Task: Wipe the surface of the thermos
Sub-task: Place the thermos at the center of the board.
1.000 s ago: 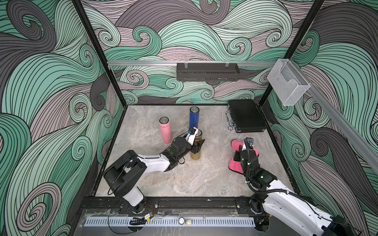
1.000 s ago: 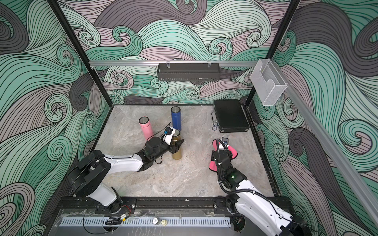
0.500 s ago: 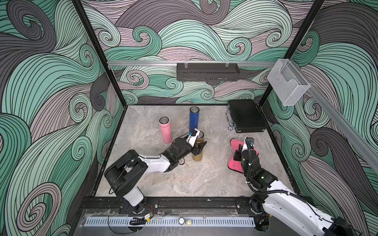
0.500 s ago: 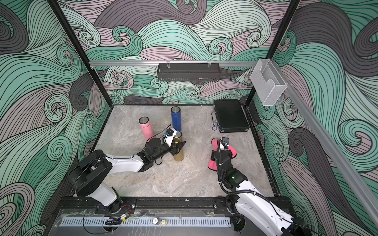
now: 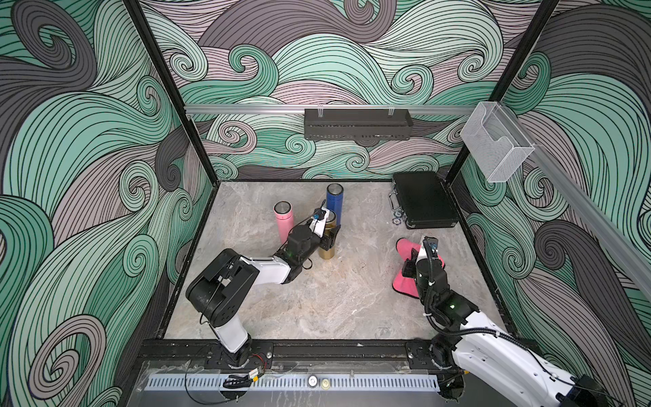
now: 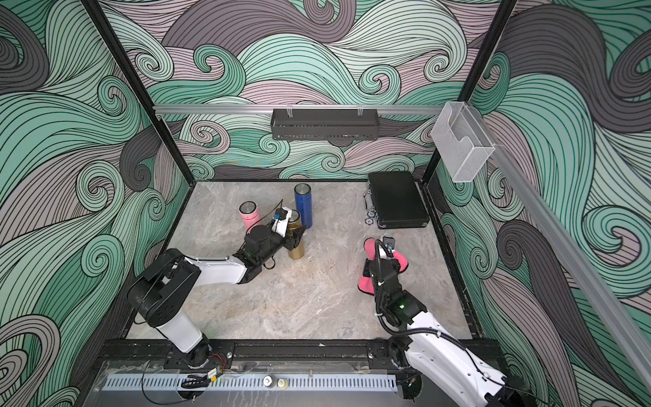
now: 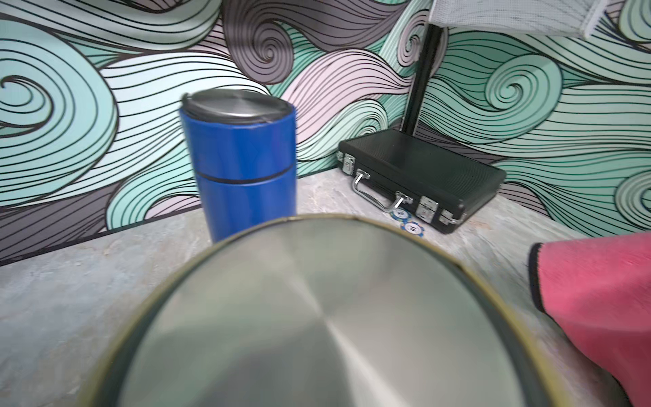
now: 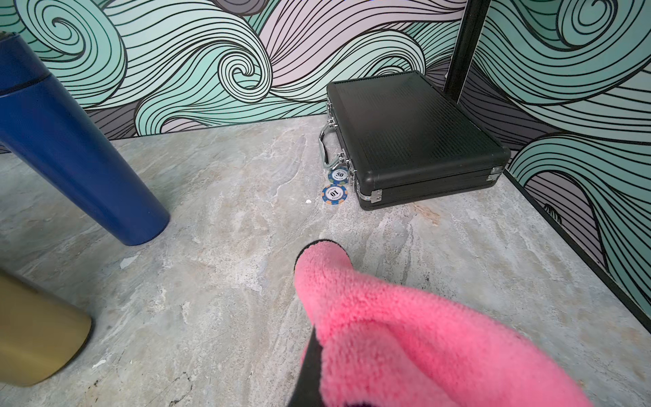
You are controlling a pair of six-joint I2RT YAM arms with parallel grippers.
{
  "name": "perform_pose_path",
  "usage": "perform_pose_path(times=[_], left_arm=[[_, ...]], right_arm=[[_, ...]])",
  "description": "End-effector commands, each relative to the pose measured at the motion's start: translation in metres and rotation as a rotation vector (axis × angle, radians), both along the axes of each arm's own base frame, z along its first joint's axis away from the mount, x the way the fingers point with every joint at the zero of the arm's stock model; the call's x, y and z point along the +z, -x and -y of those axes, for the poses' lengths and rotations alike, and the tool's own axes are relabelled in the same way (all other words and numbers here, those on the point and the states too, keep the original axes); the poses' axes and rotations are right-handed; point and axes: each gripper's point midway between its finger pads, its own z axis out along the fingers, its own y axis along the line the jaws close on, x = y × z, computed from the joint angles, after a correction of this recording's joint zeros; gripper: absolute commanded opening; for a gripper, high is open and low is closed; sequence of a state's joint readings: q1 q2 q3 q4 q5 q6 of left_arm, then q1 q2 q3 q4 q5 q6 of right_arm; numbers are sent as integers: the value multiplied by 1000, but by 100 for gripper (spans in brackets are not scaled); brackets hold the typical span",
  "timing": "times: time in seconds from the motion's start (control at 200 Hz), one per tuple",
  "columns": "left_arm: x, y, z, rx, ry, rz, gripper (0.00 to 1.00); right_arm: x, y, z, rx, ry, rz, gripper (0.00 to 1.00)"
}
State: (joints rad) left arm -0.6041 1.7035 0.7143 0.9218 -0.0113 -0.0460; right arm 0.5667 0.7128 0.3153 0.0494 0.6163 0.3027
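Left gripper (image 5: 330,239) covers the middle of the gold thermos (image 5: 326,253), clamped on it; it stands upright, lid up. Right gripper (image 5: 408,267), largely hidden, clenches the pink cloth (image 5: 401,285).

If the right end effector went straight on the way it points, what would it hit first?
Probably the two blue poker chips by the handle of the black hard case, then that case; the gripped pink fluffy cloth would touch first. Depth unclear.

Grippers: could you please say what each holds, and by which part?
Left gripper clamps the gold thermos around its body; right gripper pinches the pink cloth near its middle.
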Motion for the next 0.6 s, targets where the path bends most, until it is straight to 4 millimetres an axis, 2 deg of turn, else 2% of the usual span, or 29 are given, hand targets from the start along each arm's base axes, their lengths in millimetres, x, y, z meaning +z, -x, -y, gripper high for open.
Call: perform_pose_path(times=[0.0,0.235,0.415,0.475,0.595], left_arm=[[31,-26,-4,7,86,90,0],[27,-56,-4,21,120,138,0],[15,-58,4,-28,73,132,0],[12,-59,4,-27,70,129,6],[11,-56,8,-53,68,120,33]], right_arm=[[1,-2,1,-6,-9,10,0],[2,-2,0,-5,-9,11,0],[1,-3,0,-6,-5,8,0],[1,-4,0,-6,-6,9,0],[1,-4,0,-5,-5,8,0]])
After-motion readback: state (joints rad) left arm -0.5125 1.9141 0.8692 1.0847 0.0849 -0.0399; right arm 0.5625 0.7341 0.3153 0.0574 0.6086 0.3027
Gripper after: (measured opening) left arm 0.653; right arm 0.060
